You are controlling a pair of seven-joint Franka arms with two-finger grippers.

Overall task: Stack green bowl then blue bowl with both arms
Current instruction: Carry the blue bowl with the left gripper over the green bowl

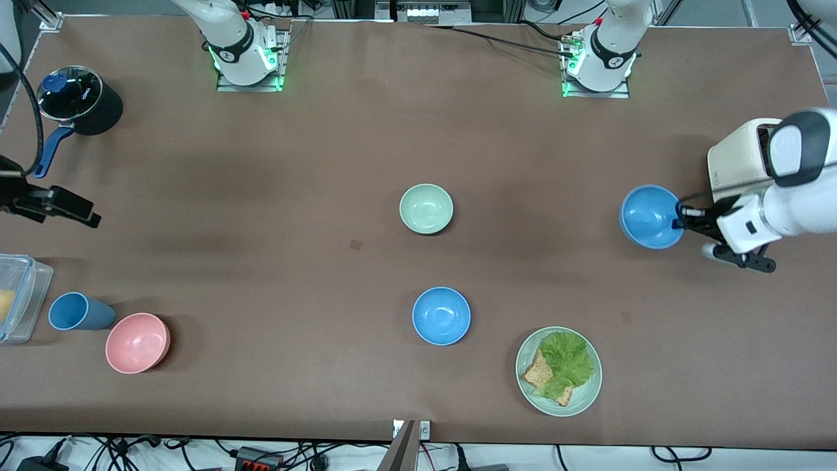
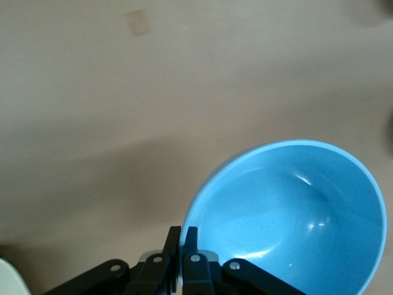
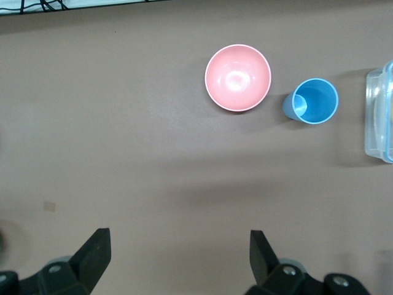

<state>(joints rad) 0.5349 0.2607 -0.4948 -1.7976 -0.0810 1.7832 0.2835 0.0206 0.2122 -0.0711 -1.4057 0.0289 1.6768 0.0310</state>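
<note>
The pale green bowl (image 1: 426, 209) sits upright at the table's middle. One blue bowl (image 1: 441, 315) sits on the table nearer to the front camera than the green bowl. My left gripper (image 1: 681, 220) is shut on the rim of a second blue bowl (image 1: 649, 216) and holds it tilted above the table at the left arm's end. In the left wrist view my left gripper (image 2: 183, 235) pinches that bowl's (image 2: 295, 215) rim. My right gripper (image 1: 82, 214) hangs open and empty over the right arm's end of the table, and also shows in the right wrist view (image 3: 178, 246).
A white appliance (image 1: 735, 160) stands beside the left gripper. A green plate (image 1: 529, 386) holds lettuce and bread. A pink bowl (image 1: 137, 342), blue cup (image 1: 77, 312), clear container (image 1: 19, 297) and black pot (image 1: 78, 98) are at the right arm's end.
</note>
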